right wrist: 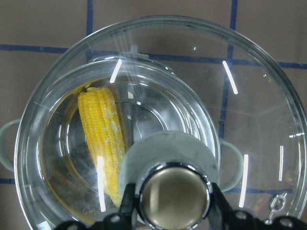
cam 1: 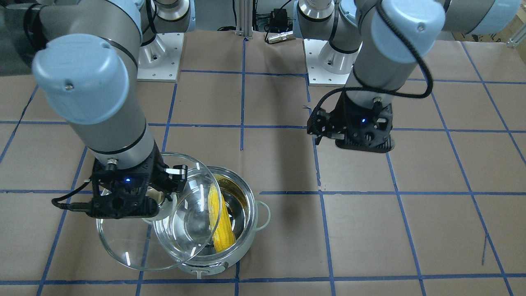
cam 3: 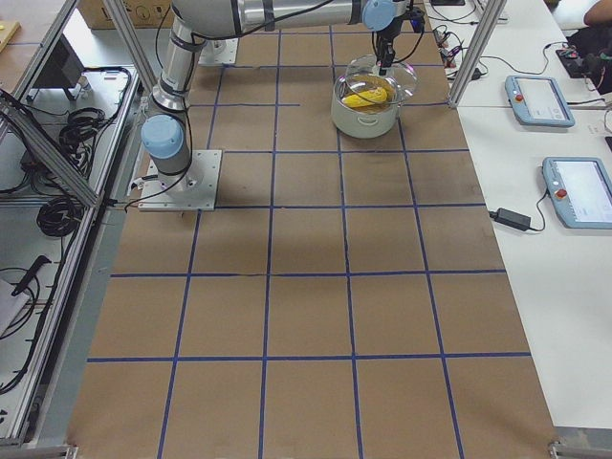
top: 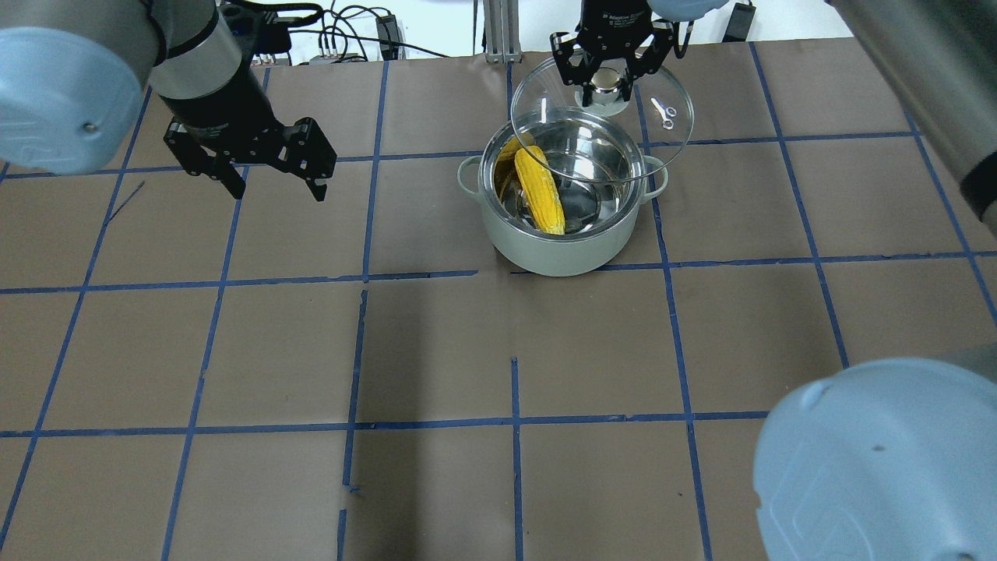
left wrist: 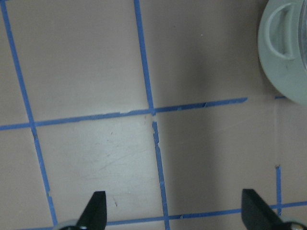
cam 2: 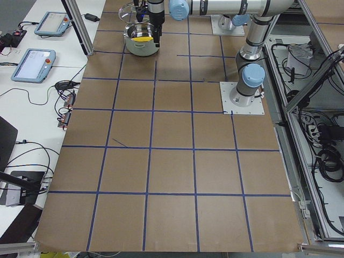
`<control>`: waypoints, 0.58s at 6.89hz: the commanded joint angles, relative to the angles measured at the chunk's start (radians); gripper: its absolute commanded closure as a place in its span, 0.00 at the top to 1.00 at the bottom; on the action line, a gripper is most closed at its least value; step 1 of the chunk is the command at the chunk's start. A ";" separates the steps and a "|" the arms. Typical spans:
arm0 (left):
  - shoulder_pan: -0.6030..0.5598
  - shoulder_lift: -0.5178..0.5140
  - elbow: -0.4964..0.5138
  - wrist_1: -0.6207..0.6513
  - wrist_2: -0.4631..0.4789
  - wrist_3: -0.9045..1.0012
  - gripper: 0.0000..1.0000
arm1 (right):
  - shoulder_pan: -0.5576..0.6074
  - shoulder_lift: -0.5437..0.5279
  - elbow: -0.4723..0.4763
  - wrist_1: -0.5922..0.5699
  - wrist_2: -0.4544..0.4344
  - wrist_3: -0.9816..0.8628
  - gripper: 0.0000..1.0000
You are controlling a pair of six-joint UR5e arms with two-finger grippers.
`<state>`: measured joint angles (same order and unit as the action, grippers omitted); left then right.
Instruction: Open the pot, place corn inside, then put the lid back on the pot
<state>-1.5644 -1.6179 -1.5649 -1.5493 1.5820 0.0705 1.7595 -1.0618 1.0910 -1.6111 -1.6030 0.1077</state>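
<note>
The pale mint pot (top: 561, 251) stands open at the far middle of the table. The yellow corn (top: 541, 192) lies inside it, leaning on the steel wall. My right gripper (top: 606, 80) is shut on the knob (right wrist: 173, 196) of the clear glass lid (top: 664, 86). It holds the lid tilted above the pot's far right rim, covering only part of the opening. In the front view the lid (cam 1: 123, 242) overlaps the pot (cam 1: 242, 250) and the corn (cam 1: 220, 222). My left gripper (top: 276, 191) is open and empty, well to the pot's left, above the bare table.
A small metal-ringed vent is set in the glass lid. In the left wrist view the pot's side handle (left wrist: 283, 28) shows at the upper right. Both arm bases stand on white plates (cam 1: 160, 57). Brown paper with blue tape lines covers the table.
</note>
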 commanded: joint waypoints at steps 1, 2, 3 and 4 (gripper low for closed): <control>0.007 -0.014 0.058 -0.009 0.004 -0.009 1.00 | 0.026 0.028 0.001 -0.003 0.009 0.001 0.20; 0.007 -0.057 0.113 -0.052 0.016 -0.009 1.00 | 0.026 0.037 0.003 -0.001 0.011 0.001 0.20; -0.008 -0.078 0.147 -0.099 0.057 -0.009 1.00 | 0.028 0.040 0.003 -0.001 0.011 0.000 0.19; -0.026 -0.054 0.131 -0.103 0.056 0.005 1.00 | 0.028 0.040 0.006 -0.001 0.011 0.000 0.19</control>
<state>-1.5719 -1.6786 -1.4402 -1.6298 1.6248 0.0648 1.7861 -1.0240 1.0944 -1.6124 -1.5927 0.1080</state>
